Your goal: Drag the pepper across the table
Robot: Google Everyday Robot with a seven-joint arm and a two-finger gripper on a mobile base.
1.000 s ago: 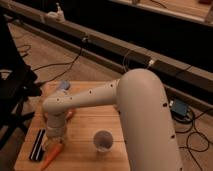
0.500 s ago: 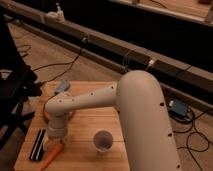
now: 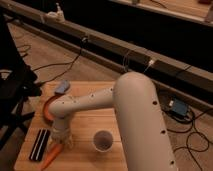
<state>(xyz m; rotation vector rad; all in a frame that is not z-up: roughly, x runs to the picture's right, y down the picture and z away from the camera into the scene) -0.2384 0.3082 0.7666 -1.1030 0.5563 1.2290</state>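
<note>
At lower left of the frame, we see the gripper [image 3: 62, 138] down on the wooden surface [image 3: 82, 126], a little lower and farther right than half a second ago. Its tip meets the upper end of the orange pepper [image 3: 52, 156], which lies slantwise by the bottom edge, a shade nearer that edge than before. We cannot tell how far the jaws are open, but they do not yet hold the pepper. A dark ribbed block [image 3: 39, 144] lies just left of it, a white cup [image 3: 102, 141] to the right, both unmoved.
</note>
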